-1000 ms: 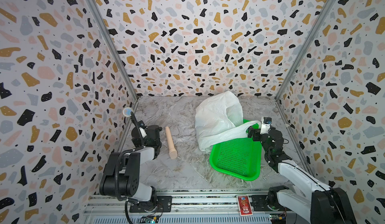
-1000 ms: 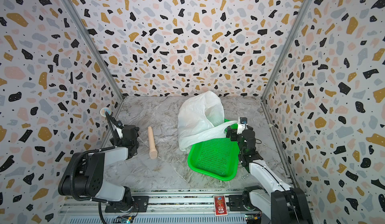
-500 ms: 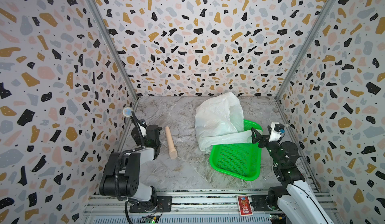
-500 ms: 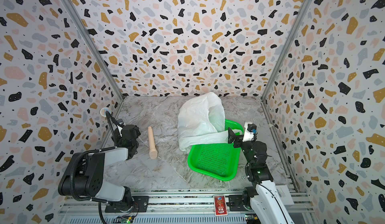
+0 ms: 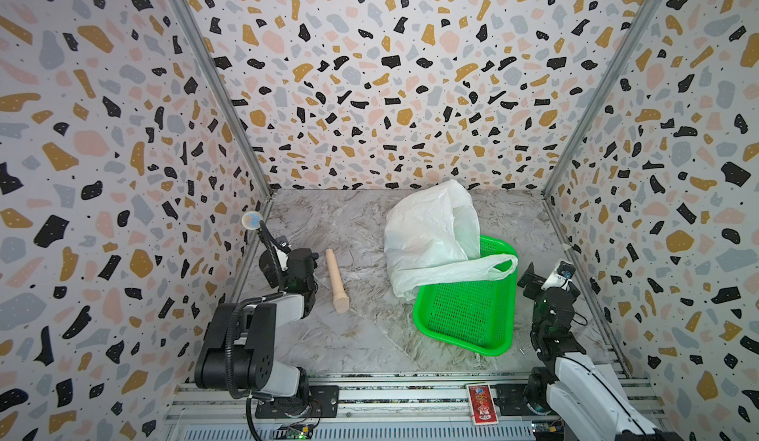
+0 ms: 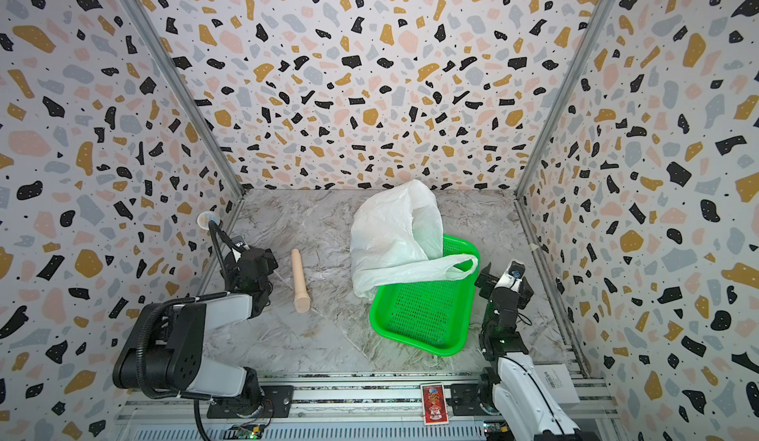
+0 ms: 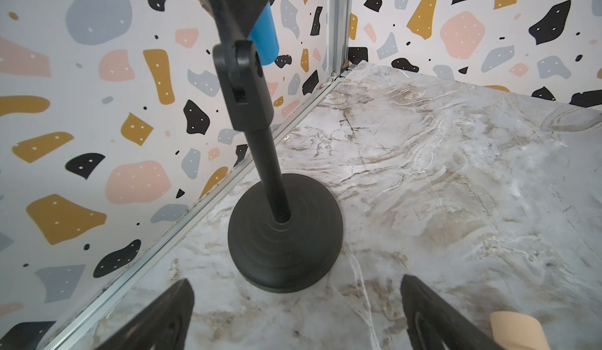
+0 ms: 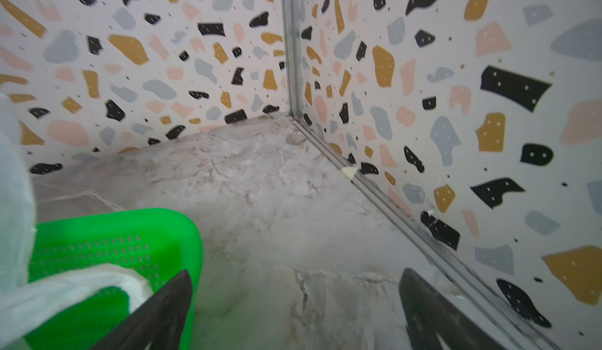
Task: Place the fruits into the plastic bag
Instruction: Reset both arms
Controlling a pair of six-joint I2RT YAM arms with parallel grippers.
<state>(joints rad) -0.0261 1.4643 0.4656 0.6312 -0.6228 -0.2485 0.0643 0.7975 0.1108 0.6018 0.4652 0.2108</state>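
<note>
Slumping on the marble table [image 5: 328,336] toward the back and right of centre, the plastic bag [image 5: 427,237] drapes its near edge over the far end of the green mesh basket [image 5: 468,315]. One loop handle [image 5: 476,268] lies stretched across the basket toward its right rim.

A second ago my right gripper [image 8: 295,275] was at the end of that handle, above the basket's right rim, with the loop drawn toward it. Now it has backed off to the right of the basket, clear of the plastic, and the handle has sagged lower over the mesh. Its jaws stand wide apart with nothing between them. My left gripper [image 7: 296,281] has not moved. It sits near the left wall, jaws likewise spread and empty, facing the round base of a black stand [image 7: 285,234]. The wooden stick [image 5: 336,281] lies beside that arm, where it was before.

A small red card [image 5: 481,404] lies on the front rail, its print too small to read. In a top view a white barcode label [image 6: 554,381] by my right arm's base is also unreadable.

The bag's cloudy film hides its inside, so I cannot tell where the fruits are. My right wrist view catches only a blurred sliver of bag and one basket corner. My left wrist view cuts the stick down to its end and crops the stand's top.
</note>
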